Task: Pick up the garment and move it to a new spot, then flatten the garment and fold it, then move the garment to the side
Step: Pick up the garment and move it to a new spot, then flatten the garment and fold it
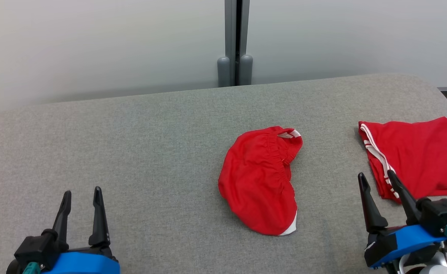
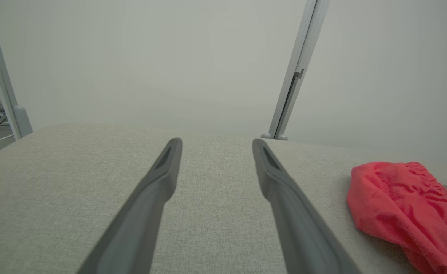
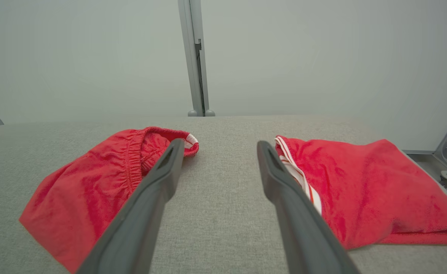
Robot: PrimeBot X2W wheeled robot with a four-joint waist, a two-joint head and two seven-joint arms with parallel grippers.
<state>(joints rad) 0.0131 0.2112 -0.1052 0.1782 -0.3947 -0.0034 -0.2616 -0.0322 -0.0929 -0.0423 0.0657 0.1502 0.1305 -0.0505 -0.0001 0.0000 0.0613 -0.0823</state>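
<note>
A wide grey fabric-covered table (image 1: 132,152) stands before a pale wall (image 1: 94,45). A crumpled red garment (image 1: 259,179) of soft cloth, with white trim, lies bunched a little right of the table's middle. A folded red garment (image 1: 417,156) with white side stripes lies flat at the table's right edge, well apart from the crumpled one.

Your left end effector (image 1: 82,190) hovers at the lower left, jaws spread wide and empty, well apart from both garments. Your right end effector (image 1: 375,174) hovers at the lower right, also wide and empty, pointing into the gap between the two garments. Its outer finger does not touch the striped edge.

The first pick-up appears not yet begun. The right end effector is the nearer one, so use it. Aim for the gathered waistband (image 1: 278,160), which stands up as a ridge and gives the fingers something to close on. Straddle that ridge and steer clear of the folded red garment. Lift until the hem clears the table. Carry the garment toward the open middle-left, where both arms can likely reach to flatten it.
</note>
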